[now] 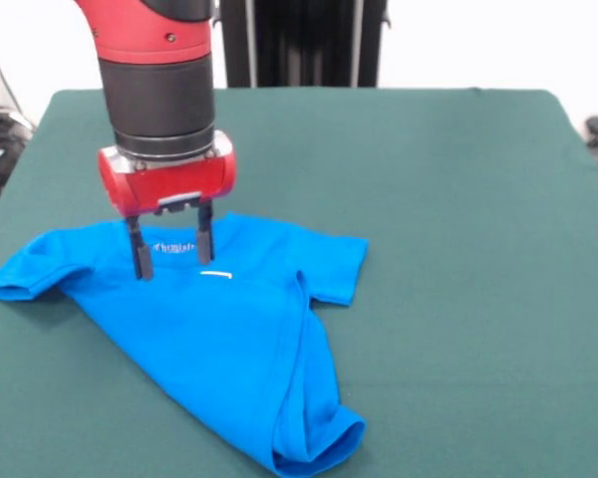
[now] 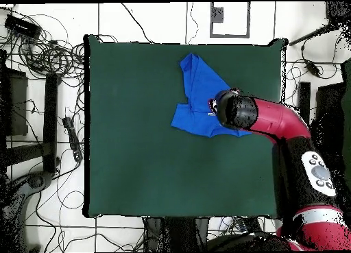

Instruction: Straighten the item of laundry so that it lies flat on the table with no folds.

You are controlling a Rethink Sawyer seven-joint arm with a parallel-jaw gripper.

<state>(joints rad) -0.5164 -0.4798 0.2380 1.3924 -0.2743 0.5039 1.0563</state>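
Blue T-shirt (image 1: 214,329) lay at lower left of the front view, not flat: body twisted into a long fold running toward the bottom edge, hem bunched into a rolled lump there. One sleeve spread at far left, the other at centre. Collar end with small white lettering sat up near the gripper. In the overhead view the shirt (image 2: 197,92) sat in the upper right part of the green counter (image 2: 137,161), near its top edge.

Gripper (image 1: 169,257) stood over the collar area, fingers spread, tips clear above the cloth, not touching it. Nothing pinched.

Risks, as judged: lowering and closing here might catch both layers, so a pull would drag the whole shirt rather than open the fold. Pulling toward the near counter edge could slide the bunched hem off. A shallow pinch could slip and leave the twist.
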